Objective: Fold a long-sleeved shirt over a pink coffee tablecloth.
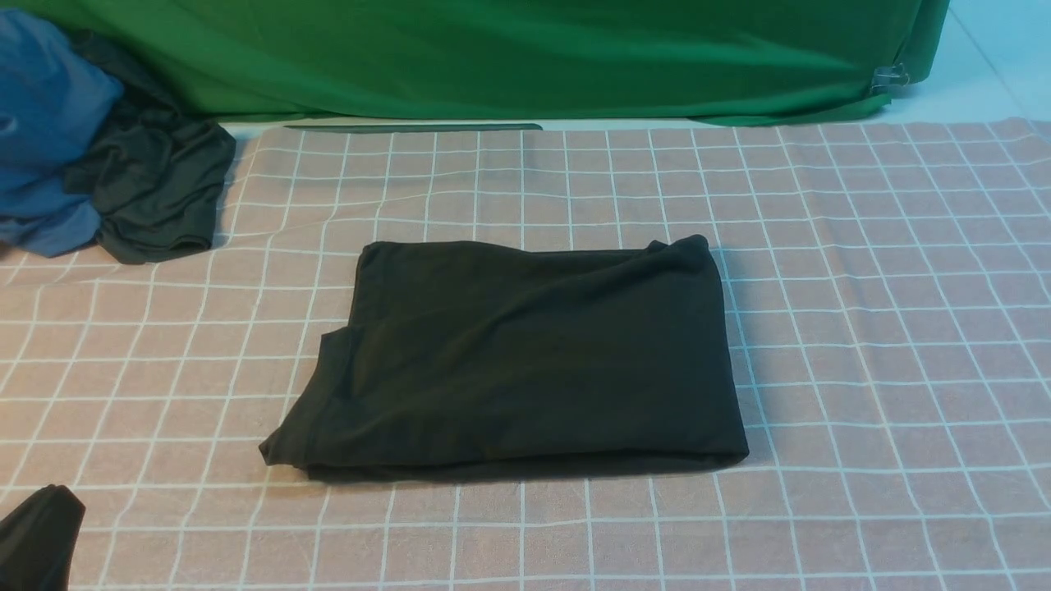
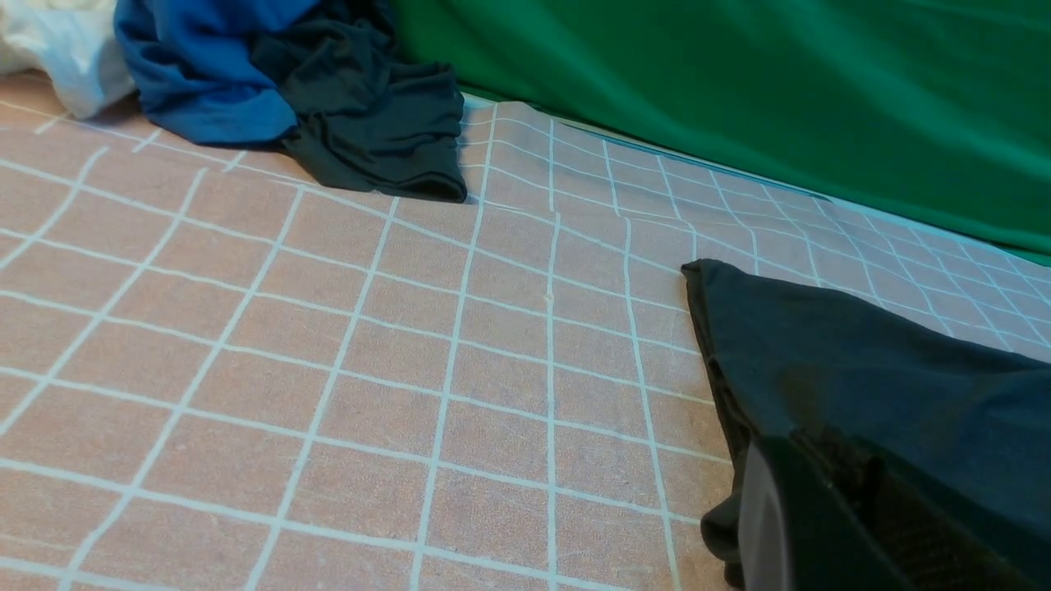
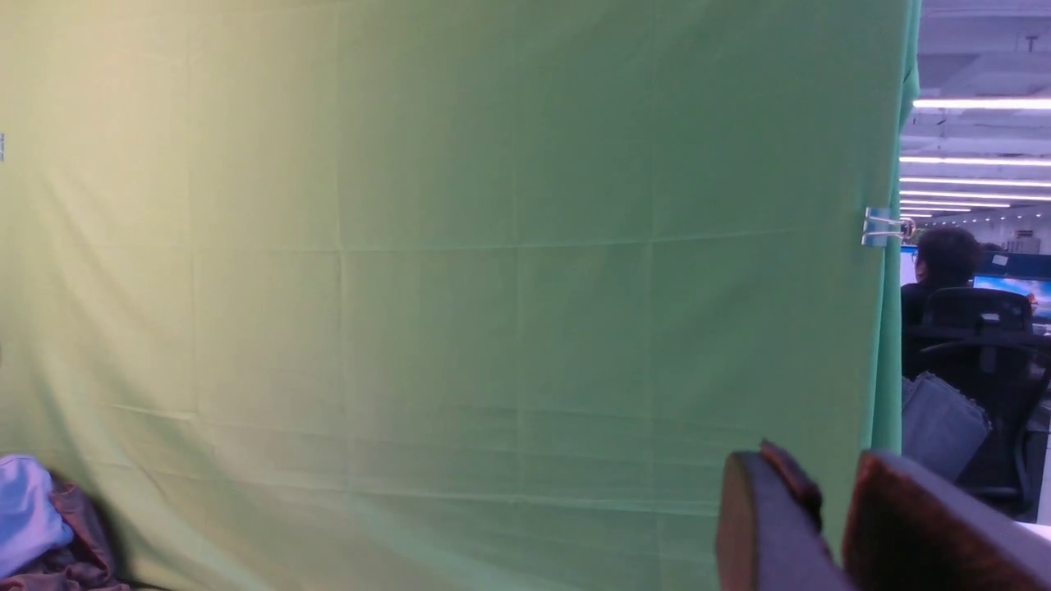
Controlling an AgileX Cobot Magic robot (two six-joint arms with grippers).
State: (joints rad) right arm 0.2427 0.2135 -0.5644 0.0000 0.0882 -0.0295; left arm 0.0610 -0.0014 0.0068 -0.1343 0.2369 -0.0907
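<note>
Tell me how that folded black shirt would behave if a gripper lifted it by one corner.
The long-sleeved shirt would probably sag and unfold, since it lies as soft stacked layers with loose edges. It looks light, thin cotton. Pushed, it might drag and wrinkle the pink coffee tablecloth rather than slide.

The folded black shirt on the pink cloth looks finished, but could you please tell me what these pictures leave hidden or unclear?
- Shirt: logo and neck label hidden in its folds, front view.
- Left gripper: only its dark tip shows at the frame edge; left wrist view cuts it off.
- Right gripper: outside the front view; its wrist view faces the green cloth, so the pink cloth is unseen there.
- Clothes pile: cut by the front view's edge.
</note>
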